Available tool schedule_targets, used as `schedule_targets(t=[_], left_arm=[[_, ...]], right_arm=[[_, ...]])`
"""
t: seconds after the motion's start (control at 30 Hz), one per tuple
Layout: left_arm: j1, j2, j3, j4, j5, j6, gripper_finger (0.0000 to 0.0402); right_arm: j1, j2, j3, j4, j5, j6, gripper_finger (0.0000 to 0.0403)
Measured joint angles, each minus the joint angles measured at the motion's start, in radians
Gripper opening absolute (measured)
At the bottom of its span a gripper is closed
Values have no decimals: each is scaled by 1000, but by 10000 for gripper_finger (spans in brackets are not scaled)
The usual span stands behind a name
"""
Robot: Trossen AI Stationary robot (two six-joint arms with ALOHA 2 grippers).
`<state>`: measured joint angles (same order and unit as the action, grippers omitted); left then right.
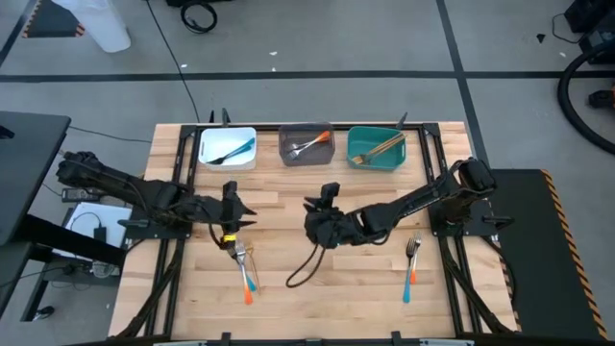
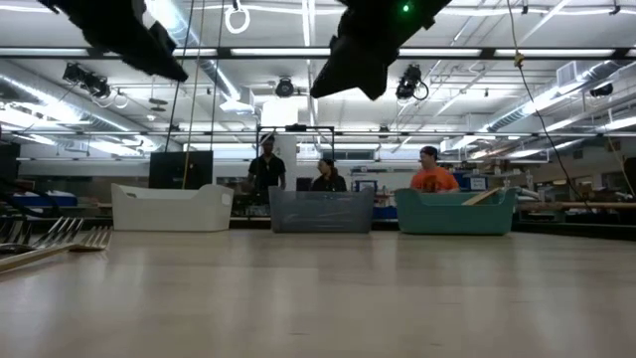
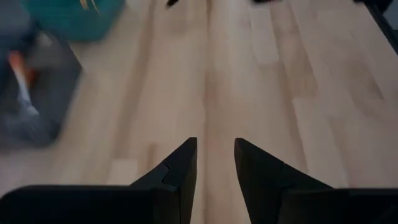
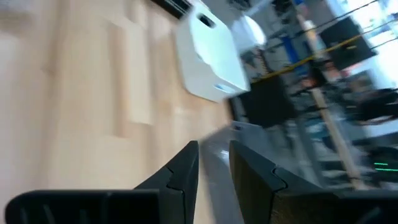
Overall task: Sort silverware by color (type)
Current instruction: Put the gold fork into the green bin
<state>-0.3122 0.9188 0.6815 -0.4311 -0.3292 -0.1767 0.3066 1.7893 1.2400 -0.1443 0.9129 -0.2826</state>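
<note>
Loose silverware lies flat on the wooden table: a small heap (image 1: 245,269) of gold, orange-handled and blue-handled pieces near the front left, and two forks, one orange-handled and one blue-handled, side by side near the front right. My left gripper (image 1: 248,213) hovers open above the table just beyond the heap, with nothing between its fingers (image 3: 180,168). My right gripper (image 1: 315,204) hangs open over the table's middle, pointing toward the white bin (image 4: 208,53), also with nothing in it. In the low view both grippers show as dark shapes high above the tabletop.
Three bins stand along the far edge: white (image 1: 228,147) holding a blue-handled piece, grey (image 1: 306,144) holding an orange-handled fork, teal (image 1: 376,147) holding gold pieces. A black cable (image 1: 307,267) loops across the middle front. People stand beyond the table in the low view.
</note>
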Motion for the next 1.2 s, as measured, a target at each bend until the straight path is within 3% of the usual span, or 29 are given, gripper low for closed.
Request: schedule_targets(t=[0.33, 0.6, 0.87, 1.2], left_arm=[[0, 140, 0, -77, 148, -40, 117], [0, 250, 0, -86, 300, -78, 117], [-1, 341, 9, -98, 410, -106, 117], [-61, 512, 162, -215, 419, -6, 117]], right_arm=[[47, 0, 0, -20, -205, 277, 100], [85, 0, 0, -20, -211, 422, 100], [108, 0, 0, -18, -212, 436, 100], [106, 0, 0, -29, -210, 430, 100]])
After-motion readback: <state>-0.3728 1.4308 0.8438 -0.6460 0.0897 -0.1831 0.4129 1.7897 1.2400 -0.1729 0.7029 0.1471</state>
